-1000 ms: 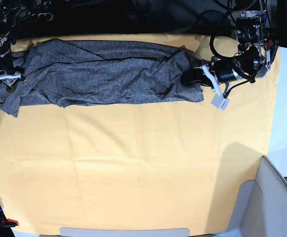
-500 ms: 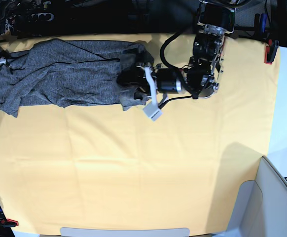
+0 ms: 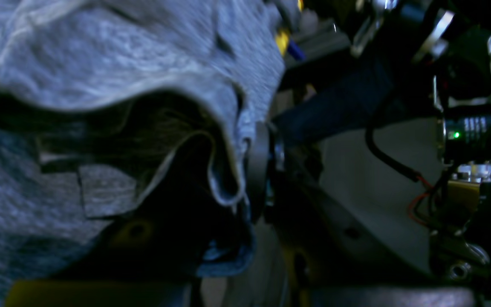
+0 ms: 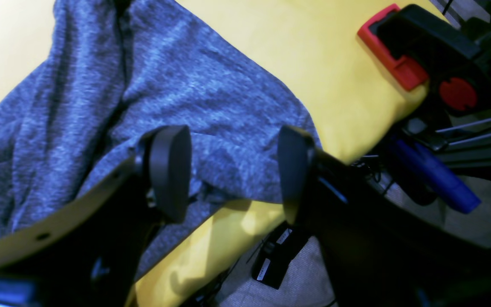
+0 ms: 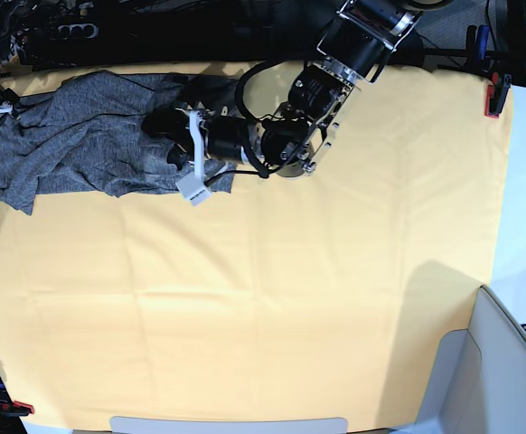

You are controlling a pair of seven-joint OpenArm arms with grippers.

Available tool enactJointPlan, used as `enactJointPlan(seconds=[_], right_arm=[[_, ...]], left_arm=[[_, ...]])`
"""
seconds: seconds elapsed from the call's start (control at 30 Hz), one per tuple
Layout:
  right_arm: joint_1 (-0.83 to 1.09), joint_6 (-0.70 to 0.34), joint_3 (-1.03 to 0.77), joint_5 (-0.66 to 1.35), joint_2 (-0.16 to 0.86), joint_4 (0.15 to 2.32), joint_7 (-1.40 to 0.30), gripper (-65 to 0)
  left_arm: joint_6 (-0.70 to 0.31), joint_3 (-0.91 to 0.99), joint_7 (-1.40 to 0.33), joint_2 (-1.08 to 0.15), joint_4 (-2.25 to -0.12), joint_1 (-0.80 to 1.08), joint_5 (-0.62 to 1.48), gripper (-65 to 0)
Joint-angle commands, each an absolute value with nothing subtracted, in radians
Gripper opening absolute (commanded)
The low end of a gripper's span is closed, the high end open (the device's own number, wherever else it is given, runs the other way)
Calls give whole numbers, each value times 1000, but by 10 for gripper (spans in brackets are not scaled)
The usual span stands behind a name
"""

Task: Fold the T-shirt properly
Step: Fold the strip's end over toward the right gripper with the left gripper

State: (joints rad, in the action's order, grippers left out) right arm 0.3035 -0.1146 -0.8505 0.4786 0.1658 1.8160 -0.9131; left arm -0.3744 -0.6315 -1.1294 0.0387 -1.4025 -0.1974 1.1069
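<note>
Long grey T-shirt on the far left part of the yellow table cloth, lying left to right along the far edge

Right end of it doubled back over the rest, pinched in the left gripper, jaws squeezed nearly shut on a thick bunch of cloth; folds of grey knit right up against the wrist camera

Left arm stretched a long way across from the far right, held nearly flat well above the table, claw pointing left along the shirt

Right gripper at the shirt's far left end, by the table's left edge; jaws wide apart, both pads above the grey cloth, gripping nothing

Likely next: carrying the pinched end on toward the left end to finish the fold
</note>
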Motion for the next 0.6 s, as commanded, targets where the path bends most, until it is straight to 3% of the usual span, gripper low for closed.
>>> enactJointPlan(seconds=[0.0,0.4,0.57], right_arm=[[300,-116,-855,486,183,1831,-891,-323],[303,-116,-852,486,180,1830,-891,-323],[300,-116,-852,486,180,1830,-891,-323]], left_arm=[[-383,-645,-1089,56,-1403,-228,1135,-646],[-383,-682,-1024,111,-1343,-325,1133,-646],[-383,-608,-1024,114,-1345,-321,1135,-646]])
